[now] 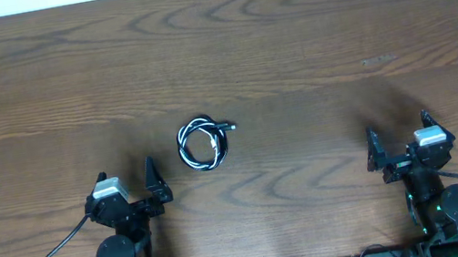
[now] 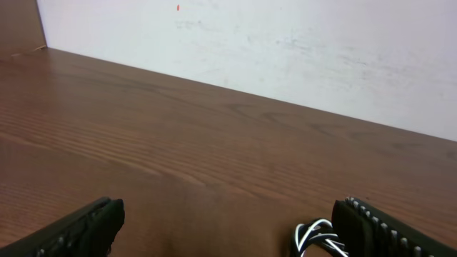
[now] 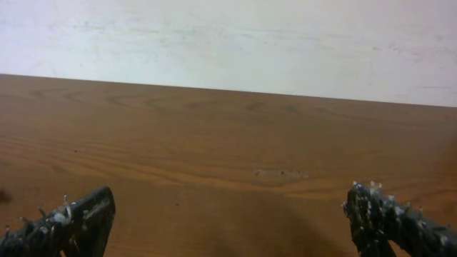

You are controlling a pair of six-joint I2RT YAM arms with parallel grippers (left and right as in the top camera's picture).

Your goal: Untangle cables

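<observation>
1. Nearest to us were the fingers of the left pincer (image 2: 228, 239), low in its wrist view. They stood wide apart with nothing between them.
2. We saw the right pincer (image 3: 228, 221) likewise spread wide and empty, over bare wood.
3. We found the cables (image 1: 218, 149) wound together, black and white, in one small coil. It lay on the surface (image 1: 290, 45) left of centre, somewhat toward the near edge. It sat just ahead of the left pincer and to its right, and well apart from the right one.
4. We judged the cords light, thin and limp. A tug on one would likely drag the whole coil across the smooth wood unless the other pincer held it down.
5. We judged the best hold to be the short plug end (image 1: 231, 126) jutting from the coil's right side. The second grip could go on the opposite rim.
6. We could not make out where the strands crossed, whether any knot was tight, or where the other plugs lay. The left wrist view cut the coil (image 2: 318, 235) off at its lower edge, and the right wrist view showed no cable at all.
</observation>
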